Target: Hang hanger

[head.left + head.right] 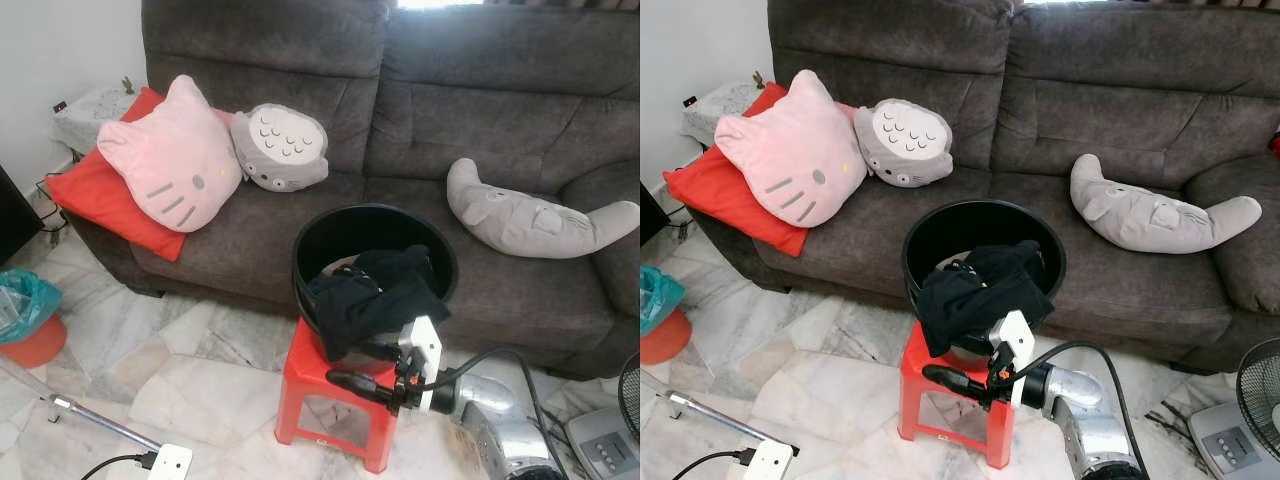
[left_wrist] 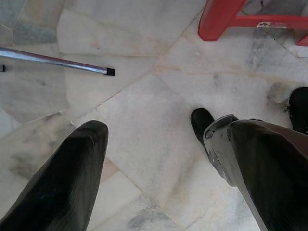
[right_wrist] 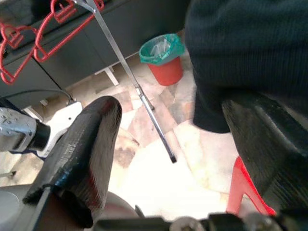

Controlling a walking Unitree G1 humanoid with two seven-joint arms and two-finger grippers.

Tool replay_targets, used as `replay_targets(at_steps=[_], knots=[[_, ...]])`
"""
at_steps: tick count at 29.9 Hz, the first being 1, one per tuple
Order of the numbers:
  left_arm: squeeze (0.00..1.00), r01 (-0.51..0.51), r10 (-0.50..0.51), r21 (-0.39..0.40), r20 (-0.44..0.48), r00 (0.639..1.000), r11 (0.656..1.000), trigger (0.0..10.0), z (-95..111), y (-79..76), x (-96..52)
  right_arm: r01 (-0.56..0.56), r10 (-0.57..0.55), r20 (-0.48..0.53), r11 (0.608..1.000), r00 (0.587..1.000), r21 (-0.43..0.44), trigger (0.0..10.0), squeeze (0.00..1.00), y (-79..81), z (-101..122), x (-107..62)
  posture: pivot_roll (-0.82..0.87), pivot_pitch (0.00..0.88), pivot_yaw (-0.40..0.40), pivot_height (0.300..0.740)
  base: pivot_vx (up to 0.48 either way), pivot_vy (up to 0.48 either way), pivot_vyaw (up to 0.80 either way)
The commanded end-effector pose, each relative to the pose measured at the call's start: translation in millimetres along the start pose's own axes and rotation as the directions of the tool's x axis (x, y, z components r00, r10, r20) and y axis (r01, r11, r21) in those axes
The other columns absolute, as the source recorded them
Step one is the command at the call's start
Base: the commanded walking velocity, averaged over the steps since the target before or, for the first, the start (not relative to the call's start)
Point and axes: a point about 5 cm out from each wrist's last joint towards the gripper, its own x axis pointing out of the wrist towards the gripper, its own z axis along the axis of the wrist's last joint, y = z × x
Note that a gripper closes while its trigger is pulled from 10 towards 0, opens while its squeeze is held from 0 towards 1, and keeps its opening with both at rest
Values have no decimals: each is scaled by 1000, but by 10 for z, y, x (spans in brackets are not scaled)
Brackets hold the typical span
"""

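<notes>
Right gripper at the stool's front edge, jaws spread wide, holding nothing.
Dark clothes spill over the black tub above; red hangers hang on the rack, so approaching them squarely seems wisest.

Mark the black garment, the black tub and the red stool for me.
black garment (image 1: 365, 300): left eye view, middle of the draped cloth.
black tub (image 1: 350, 222): left eye view, far inner wall.
red stool (image 1: 305, 368): left eye view, bare seat corner.
</notes>
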Motion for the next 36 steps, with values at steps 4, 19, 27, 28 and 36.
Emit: replay_targets(at_steps=[4,19,27,28,36], knots=[[0,5,-4,30,-36,999,1000,10000,-72,2,-15,215,-214,23,973,977,-82,10000,0,-135,36,-53,-121,0,-2,740,0,0,0],[0,13,-11,37,-58,998,999,10000,-113,-25,-22,265,-269,-29,959,963,-101,10000,0,176,-191,-230,-145,0,-3,740,0,0,0],[0,15,-13,37,-59,998,999,10000,-108,-28,-19,218,-283,-228,937,932,-272,10000,0,173,-369,-294,-140,0,-8,740,0,0,0],[0,15,-13,36,-59,998,999,10000,-108,-30,-19,288,-371,-234,902,899,-323,10000,0,88,-361,-334,-140,0,-8,740,0,0,0],[0,10,-7,37,-69,998,999,10000,-138,-41,-27,755,-752,98,631,652,-181,10000,0,-184,-18,-634,-139,0,-11,740,0,0,0]])
